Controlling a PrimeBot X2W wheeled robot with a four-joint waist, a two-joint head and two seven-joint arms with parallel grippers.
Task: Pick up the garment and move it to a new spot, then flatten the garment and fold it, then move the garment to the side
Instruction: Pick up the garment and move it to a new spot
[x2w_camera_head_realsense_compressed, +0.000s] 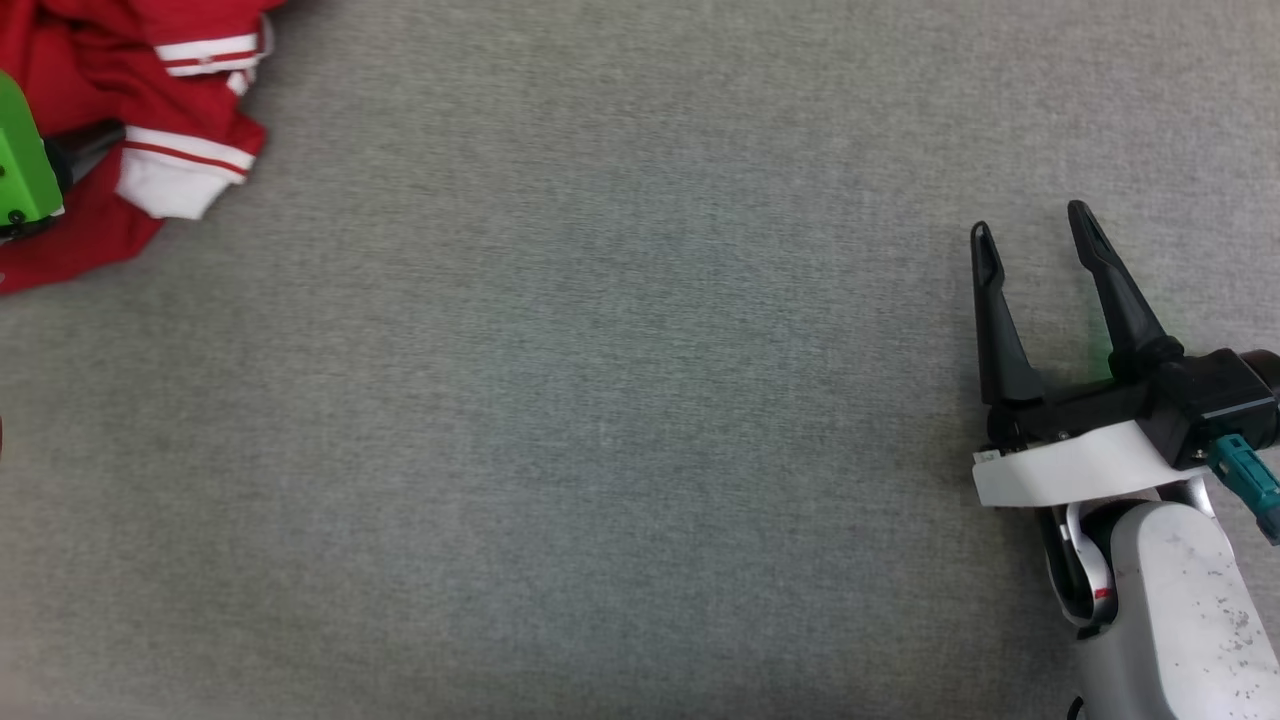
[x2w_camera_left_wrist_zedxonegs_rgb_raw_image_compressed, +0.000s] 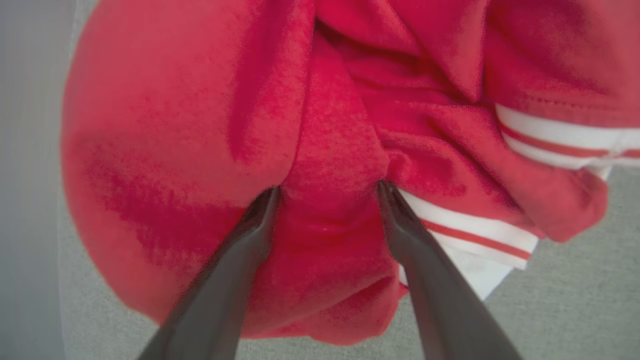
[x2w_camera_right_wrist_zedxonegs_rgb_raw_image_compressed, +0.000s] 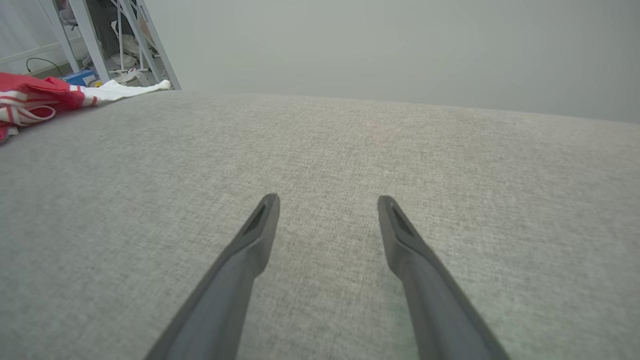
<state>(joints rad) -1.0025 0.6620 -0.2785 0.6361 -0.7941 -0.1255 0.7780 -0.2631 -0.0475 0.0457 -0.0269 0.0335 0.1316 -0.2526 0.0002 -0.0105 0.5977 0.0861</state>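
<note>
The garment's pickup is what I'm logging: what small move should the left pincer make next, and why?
Probably close the left pincer. Its jaws stand apart, pressed into the crumpled garment with a red fold bulging between them, so nothing is gripped yet. Shutting should pinch that fold for lifting.

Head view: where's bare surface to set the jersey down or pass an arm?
Nearly all the grey cloth surface is bare: the wide stretch from the crumpled red jersey in the upper-left corner across to the open right gripper at the right edge. Crowded only at that corner, where the left gripper, fingers apart, presses into the jersey.
</note>
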